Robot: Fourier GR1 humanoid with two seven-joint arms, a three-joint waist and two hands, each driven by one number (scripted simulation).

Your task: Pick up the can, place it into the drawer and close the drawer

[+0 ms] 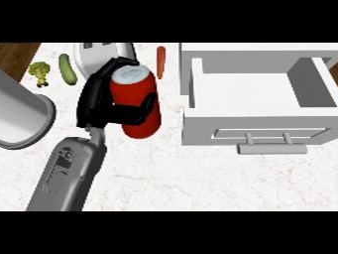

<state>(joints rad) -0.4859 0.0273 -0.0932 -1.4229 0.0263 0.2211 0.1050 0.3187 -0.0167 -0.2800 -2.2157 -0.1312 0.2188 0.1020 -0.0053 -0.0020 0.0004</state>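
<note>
A black hand (105, 101) sits left of centre in the frame, its grey forearm (69, 173) rising from the lower left. The view is not mirrored, yet this arm enters at the left, so it reads as the robot's left hand. Its fingers and thumb curl round a red can (136, 99), which stands tilted with its silver top toward the upper part of the frame. The can is grasped at mid-height, with a finger crossing its front and the rest of the hand behind it on the left.

To the right of the can lies the white drawer (263, 129), pulled open, its inner tray bare and its grey handle (272, 148) facing the lower edge. The can is just left of the drawer's front corner, outside it.

At the far left a large grey cylinder (14, 111) slants in from the upper left corner. Near the upper left lie a broccoli (40, 73) and a cucumber (68, 68), side by side. A thin red carrot (160, 62) lies near the top centre, beside the can's top. A white object (102, 53) shows behind the hand. All rest on the white marble counter (200, 183).
</note>
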